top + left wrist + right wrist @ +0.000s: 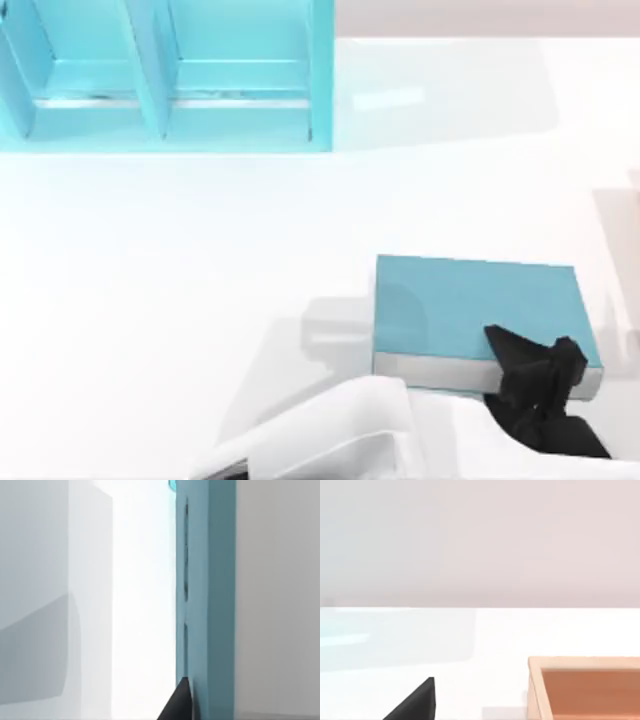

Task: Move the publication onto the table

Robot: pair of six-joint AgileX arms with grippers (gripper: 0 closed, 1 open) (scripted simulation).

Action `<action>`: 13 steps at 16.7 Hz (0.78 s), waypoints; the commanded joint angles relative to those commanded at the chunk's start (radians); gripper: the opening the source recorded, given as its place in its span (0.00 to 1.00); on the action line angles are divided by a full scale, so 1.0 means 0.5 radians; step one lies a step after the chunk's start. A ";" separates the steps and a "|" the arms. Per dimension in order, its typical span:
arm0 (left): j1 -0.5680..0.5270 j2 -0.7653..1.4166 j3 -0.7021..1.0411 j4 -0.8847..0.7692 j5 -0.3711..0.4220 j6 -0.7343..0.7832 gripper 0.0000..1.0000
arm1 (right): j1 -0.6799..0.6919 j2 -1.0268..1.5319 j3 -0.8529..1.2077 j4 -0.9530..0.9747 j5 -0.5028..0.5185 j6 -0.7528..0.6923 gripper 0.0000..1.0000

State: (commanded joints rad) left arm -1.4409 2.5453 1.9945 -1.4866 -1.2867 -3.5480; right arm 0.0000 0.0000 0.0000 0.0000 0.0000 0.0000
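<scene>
The publication [470, 305], a thick teal hardback with white page edges, hangs flat a little above the white table [150, 300] at the right front and casts a shadow to its left. My left gripper [512, 358] is shut on its near right corner, with one black finger lying across the cover. In the left wrist view the teal cover [205, 600] runs close alongside a black fingertip [180, 700]. A dark part of my right gripper [415, 702] hovers over the table, away from the book.
A turquoise compartmented shelf unit [165, 75] stands at the back left. In the right wrist view an open wooden box [585, 690] rests on the table. The left arm's white links [330, 430] cross the front edge.
</scene>
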 joint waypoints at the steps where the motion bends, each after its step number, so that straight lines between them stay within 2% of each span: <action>1: 0.000 0.000 0.000 0.000 0.000 0.000 0.38 | 0.000 0.000 0.000 0.000 0.000 0.000 1.00; 9: 0.000 0.000 0.000 0.000 0.000 0.000 0.98 | 0.000 0.000 0.000 0.000 0.000 0.000 1.00; 13: 0.000 0.000 0.000 0.000 0.000 0.000 1.00 | 0.000 0.000 0.000 0.000 0.000 0.000 1.00</action>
State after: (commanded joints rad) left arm -1.4409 2.5453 1.9945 -1.4866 -1.2867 -3.5480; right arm 0.0000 0.0000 0.0000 0.0000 0.0000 0.0000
